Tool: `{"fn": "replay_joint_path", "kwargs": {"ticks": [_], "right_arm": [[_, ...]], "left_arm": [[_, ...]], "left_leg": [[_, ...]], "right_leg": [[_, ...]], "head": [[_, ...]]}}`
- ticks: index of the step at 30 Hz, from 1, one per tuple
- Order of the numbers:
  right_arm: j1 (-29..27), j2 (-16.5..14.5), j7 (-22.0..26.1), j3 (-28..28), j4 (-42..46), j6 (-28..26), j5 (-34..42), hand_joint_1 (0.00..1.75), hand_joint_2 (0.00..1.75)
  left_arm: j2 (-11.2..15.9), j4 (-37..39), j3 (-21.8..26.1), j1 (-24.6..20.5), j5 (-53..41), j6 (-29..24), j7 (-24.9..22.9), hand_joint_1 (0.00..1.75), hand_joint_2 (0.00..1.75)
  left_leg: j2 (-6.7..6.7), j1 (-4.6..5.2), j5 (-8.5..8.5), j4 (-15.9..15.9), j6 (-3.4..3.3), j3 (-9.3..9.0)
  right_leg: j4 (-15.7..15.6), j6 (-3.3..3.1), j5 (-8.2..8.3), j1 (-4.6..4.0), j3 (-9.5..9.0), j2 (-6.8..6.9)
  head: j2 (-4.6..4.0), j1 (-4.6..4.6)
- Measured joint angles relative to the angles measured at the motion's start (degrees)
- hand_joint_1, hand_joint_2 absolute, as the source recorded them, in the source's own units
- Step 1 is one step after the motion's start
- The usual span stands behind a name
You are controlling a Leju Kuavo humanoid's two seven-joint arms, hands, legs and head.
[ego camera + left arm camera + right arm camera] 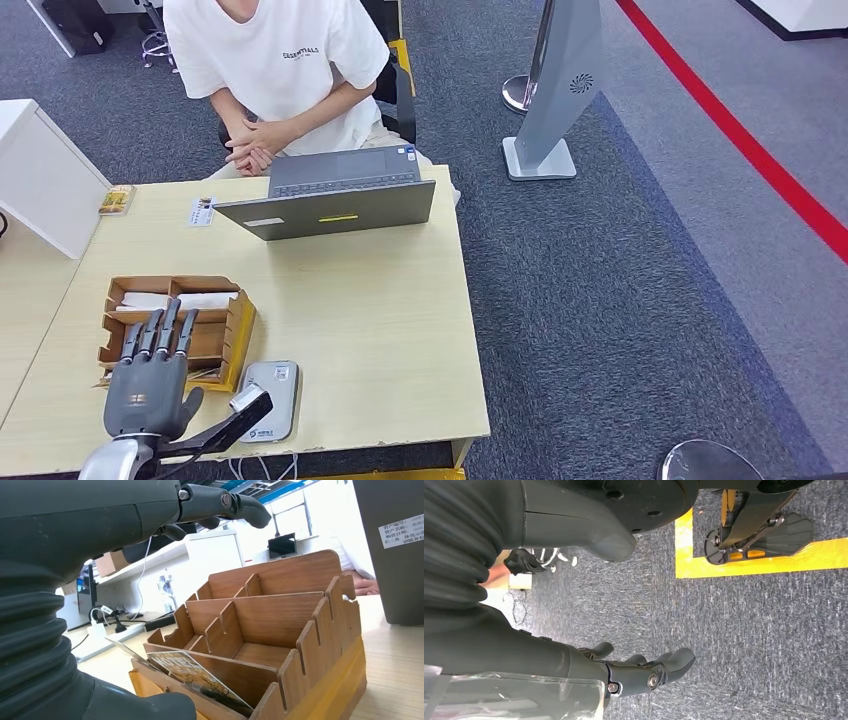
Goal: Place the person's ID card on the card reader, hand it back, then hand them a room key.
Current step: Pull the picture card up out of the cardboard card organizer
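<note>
1. Left hand [148, 385]: we see it hovering over the near edge of the wooden organizer [228, 330], fingers straight and apart, holding nothing.
2. Right hand [639, 672]: hangs over grey carpet, fingers loosely extended, nothing held.
3. Card reader [268, 400]: flat on desk [380, 330], just beside organizer, near front edge.
4. ID card [202, 210]: lies at desk's far edge, left of laptop [335, 200], near the person [280, 70].
5. Room key: we can't tell; a printed card [197, 677] sits in organizer's front slot.

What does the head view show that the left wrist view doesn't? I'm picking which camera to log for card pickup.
Head view alone: the card reader beside the left hand, the ID card at the table's far edge, and the open laptop keyboard. Left wrist view alone: a printed card lying in the organizer's near compartment. Both: the wooden organizer, the seated person.
</note>
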State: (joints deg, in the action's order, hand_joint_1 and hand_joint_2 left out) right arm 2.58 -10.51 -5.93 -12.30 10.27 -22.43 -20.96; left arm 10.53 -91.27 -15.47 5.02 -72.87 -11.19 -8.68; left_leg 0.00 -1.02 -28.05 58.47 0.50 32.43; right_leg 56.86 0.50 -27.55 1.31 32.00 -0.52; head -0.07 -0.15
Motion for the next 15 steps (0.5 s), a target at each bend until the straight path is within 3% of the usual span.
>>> {"fn": "replay_joint_path", "kwargs": {"ticks": [15], "right_arm": [[0.00, 0.00, -0.27, -0.01, 0.00, 0.61, -0.31, 0.00, 1.75]], "left_arm": [[-0.84, 2.98, 1.22, -0.48, 0.20, 0.49, -0.40, 0.00, 1.75]], "left_leg": [[0.00, 0.00, 0.00, 0.00, 0.00, 0.00]], "right_leg": [[0.00, 0.00, 0.00, 0.00, 0.00, 0.00]], "head": [[0.00, 0.00]]}}
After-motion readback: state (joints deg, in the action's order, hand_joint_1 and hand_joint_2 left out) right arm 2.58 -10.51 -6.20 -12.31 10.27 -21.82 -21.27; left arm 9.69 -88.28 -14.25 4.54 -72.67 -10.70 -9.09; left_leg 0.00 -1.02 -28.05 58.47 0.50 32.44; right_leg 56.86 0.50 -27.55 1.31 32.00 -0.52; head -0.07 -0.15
